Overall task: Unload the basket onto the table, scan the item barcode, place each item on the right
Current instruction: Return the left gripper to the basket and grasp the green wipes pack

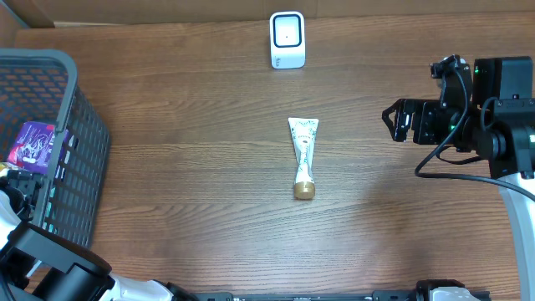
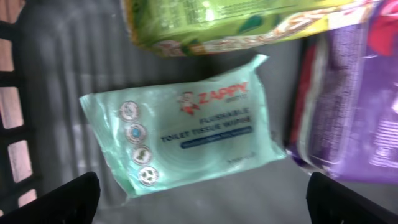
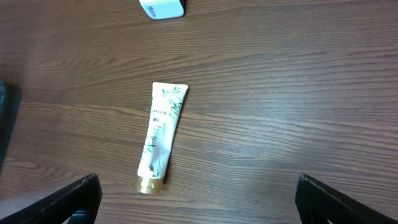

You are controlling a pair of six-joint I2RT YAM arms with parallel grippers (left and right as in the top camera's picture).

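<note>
— Where is the tube (image 1: 303, 157) just now?

— Flat on the bench (image 1: 184, 184), about the middle, nothing touching it. Its gold cap points to the near edge and the crimped end to the scanner (image 1: 287, 39), the small white box at the far edge. The two are roughly in line but well apart.

— And the right pincer (image 1: 399, 121)?

— Off at the right side of the bench, spread wide with nothing in it. Its own camera shows both dark fingertips (image 3: 68, 198) at the bottom corners and the tube (image 3: 160, 138) lying out ahead, clear of them.

— The left one?

— Over at the dark mesh basket (image 1: 50, 92) on the left. The left pincer (image 2: 202, 199) is also spread wide and empty. It looks down on a pale green pack of wipes (image 2: 186, 134) lying on the basket floor. A purple pack (image 2: 354, 106) lies just beside the wipes on one side, and a green and yellow pack (image 2: 236, 25) lies past them.

— Is it touching the wipes?

— I cannot tell how high it hangs; I see no contact.
</note>
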